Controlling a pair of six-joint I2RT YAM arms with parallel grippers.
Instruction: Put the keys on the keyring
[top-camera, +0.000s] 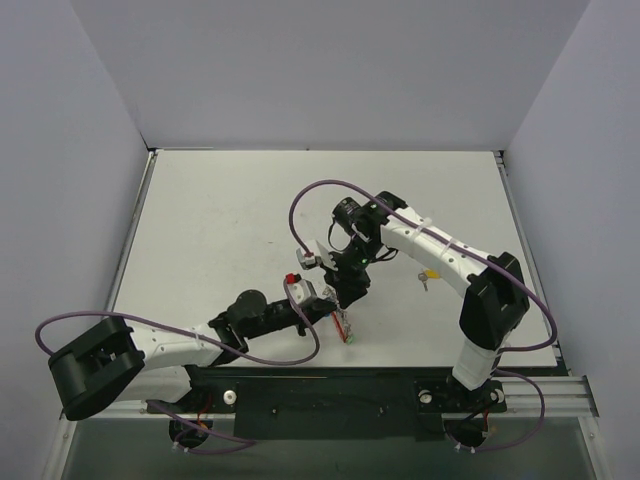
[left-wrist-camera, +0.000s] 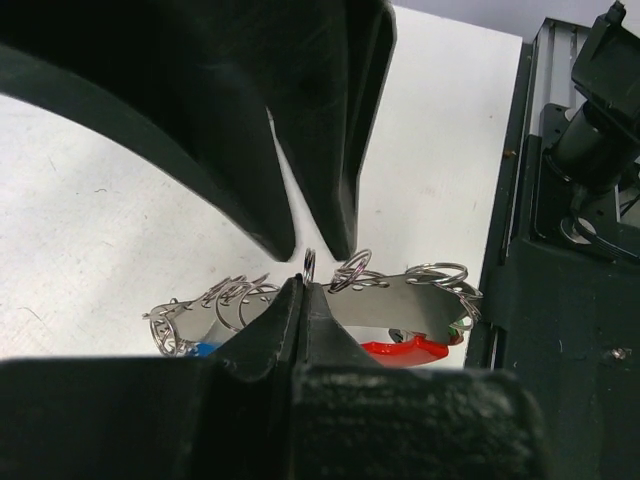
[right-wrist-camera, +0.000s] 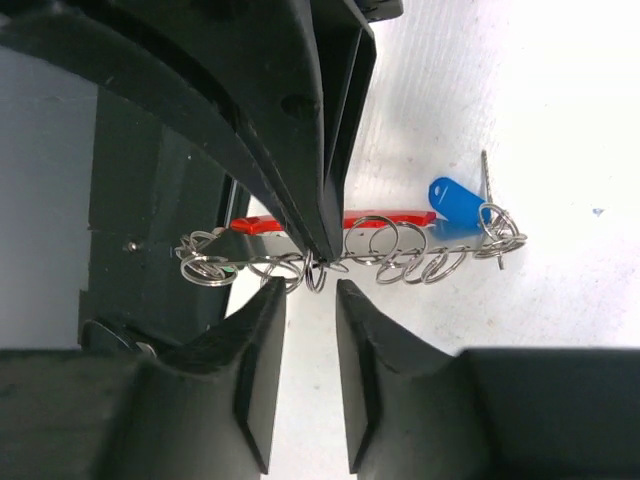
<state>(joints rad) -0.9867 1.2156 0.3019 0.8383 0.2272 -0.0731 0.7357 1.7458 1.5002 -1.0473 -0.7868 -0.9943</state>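
- We are seeing the left tool (right-wrist-camera: 320, 248) pinching shut on the keyring (right-wrist-camera: 390, 218), near the table's (right-wrist-camera: 530, 90) front edge.
- The right tool (right-wrist-camera: 311, 292) is standing slightly open, its jaws flanking a small split ring (right-wrist-camera: 316, 276) on the keyring.
- A blue-capped key (right-wrist-camera: 455, 197) is hanging at one end.

One keyring (right-wrist-camera: 390, 217); one blue-capped key (right-wrist-camera: 455, 198); one yellow-capped key (top-camera: 427, 277).

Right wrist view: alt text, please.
Left claw, entering from the top edge, is shut on the keyring, a red-and-silver band strung with small wire rings. Right claw is open just below it. A blue key sits at its right end.
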